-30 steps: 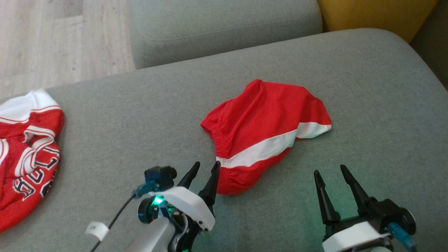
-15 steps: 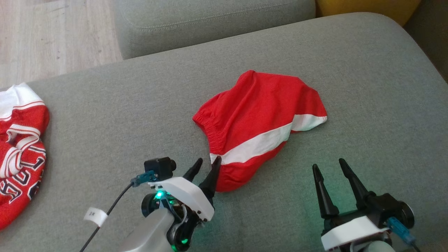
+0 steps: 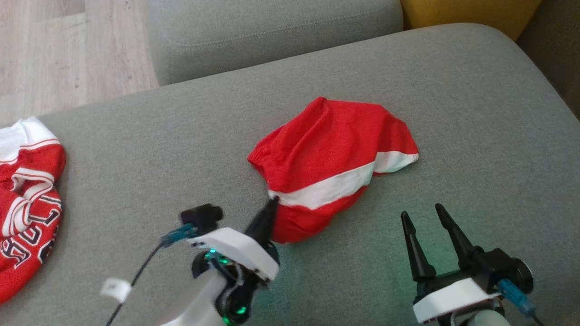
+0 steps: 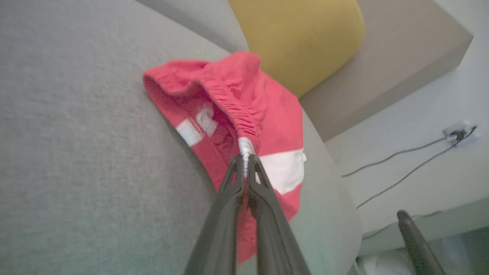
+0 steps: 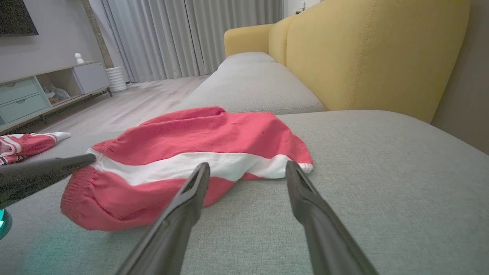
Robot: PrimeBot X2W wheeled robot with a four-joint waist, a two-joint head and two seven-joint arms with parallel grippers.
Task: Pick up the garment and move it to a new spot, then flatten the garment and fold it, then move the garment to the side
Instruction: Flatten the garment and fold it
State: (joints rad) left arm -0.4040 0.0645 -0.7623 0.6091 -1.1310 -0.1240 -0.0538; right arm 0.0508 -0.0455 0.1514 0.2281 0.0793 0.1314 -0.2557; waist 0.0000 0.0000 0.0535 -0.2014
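Partly cropped jersey (image 3: 27,199), left tool (image 3: 273,201) pinching shorts (image 3: 331,149) waistband

A wide grey sofa seat (image 3: 136,149) carries everything. A red-and-white jersey (image 3: 27,203) with dark lettering lies crumpled at the seat's left edge, part of it out of view. Beyond the seat's far edge sits a second grey cushion (image 3: 272,40), with pale wooden floor (image 3: 54,54) off the far-left corner. A yellow backrest (image 5: 374,57) rises along the seat's right side. Farther from the seat: grey curtains (image 5: 183,38), a low cabinet (image 5: 23,97) and a power strip (image 4: 457,132) with cables.
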